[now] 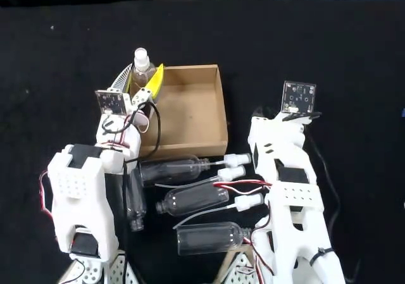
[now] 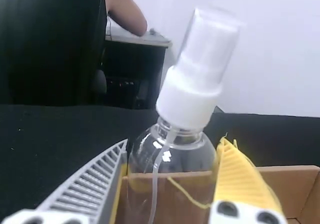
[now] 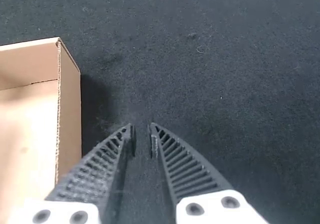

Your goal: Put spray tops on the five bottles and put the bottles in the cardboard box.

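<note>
My left gripper (image 2: 170, 194) is part open around a clear bottle (image 2: 172, 154) with a white spray top (image 2: 200, 69), held upright. In the high view this bottle (image 1: 142, 66) stands at the far left corner of the cardboard box (image 1: 190, 110), between the grey and yellow fingers. Several clear bottles lie on the table in front of the box (image 1: 174, 169) (image 1: 193, 198) (image 1: 212, 238) (image 1: 134, 198). White spray tops (image 1: 237, 159) (image 1: 231, 173) (image 1: 248, 202) lie by their necks. My right gripper (image 3: 142, 134) hangs shut and holding nothing over the black table, just beside the box wall (image 3: 69, 109).
The table is covered in black cloth (image 1: 329, 50). Both white arm bodies (image 1: 79, 195) (image 1: 294, 202) stand at the near edge, flanking the lying bottles. Red and black cables (image 1: 243, 184) trail among them. A desk and wall show behind the table in the left wrist view.
</note>
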